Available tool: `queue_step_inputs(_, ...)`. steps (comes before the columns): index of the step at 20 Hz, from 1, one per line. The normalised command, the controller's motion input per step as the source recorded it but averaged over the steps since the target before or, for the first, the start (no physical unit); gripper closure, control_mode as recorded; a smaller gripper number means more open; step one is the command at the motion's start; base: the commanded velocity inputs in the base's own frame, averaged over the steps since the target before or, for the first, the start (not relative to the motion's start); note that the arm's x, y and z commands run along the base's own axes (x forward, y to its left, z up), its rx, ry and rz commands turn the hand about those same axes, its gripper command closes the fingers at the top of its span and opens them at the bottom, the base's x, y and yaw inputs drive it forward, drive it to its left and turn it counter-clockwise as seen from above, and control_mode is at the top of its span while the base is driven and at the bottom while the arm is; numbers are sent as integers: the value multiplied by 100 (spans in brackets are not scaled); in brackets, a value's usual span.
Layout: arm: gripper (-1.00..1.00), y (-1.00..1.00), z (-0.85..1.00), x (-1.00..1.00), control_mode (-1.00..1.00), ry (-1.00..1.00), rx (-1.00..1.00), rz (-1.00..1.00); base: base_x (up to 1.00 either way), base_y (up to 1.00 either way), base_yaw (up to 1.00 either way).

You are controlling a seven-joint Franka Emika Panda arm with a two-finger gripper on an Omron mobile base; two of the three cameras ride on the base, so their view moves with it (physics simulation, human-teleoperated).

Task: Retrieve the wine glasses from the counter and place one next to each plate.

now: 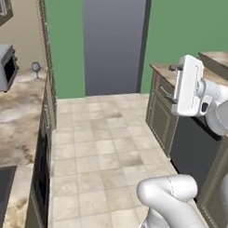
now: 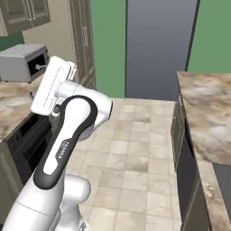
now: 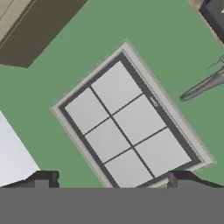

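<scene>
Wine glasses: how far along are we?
Done: nothing visible yet. One wine glass stands on the counter beside the toaster oven, untouched. In hand: nothing; the gripper is open, fingers spread and empty, aimed at a window on the green wall. Left: reach that glass, grasp it, carry it to a plate, then repeat for the second glass.

Your two base views sit behind the arm [image 1: 178, 202], one on its left and one on its right, and both look forward and down at the same tiled floor [image 1: 105, 148] and green wall [image 1: 65, 39] far ahead. Your hand view faces another green wall, tilted, with a window [image 3: 129, 127] in the middle, not very near.
</scene>
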Motion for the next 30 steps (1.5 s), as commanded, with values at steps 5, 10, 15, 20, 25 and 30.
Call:
queue_step_inputs(5, -100, 0, 0, 0, 100, 0, 0, 0, 100, 1, 5)
queue_step_inputs(10, -100, 0, 0, 0, 100, 0, 0, 0, 100, 12, 3)
queue_step_inputs(15, -100, 0, 0, 0, 100, 0, 0, 0, 100, 13, 4)
queue_step_inputs(20, -100, 0, 0, 0, 100, 0, 0, 0, 100, 14, 7)
queue_step_inputs(25, -100, 0, 0, 0, 100, 0, 0, 0, 100, 35, 27)
queue_step_inputs(30, -100, 0, 0, 0, 100, 0, 0, 0, 100, 13, 48)
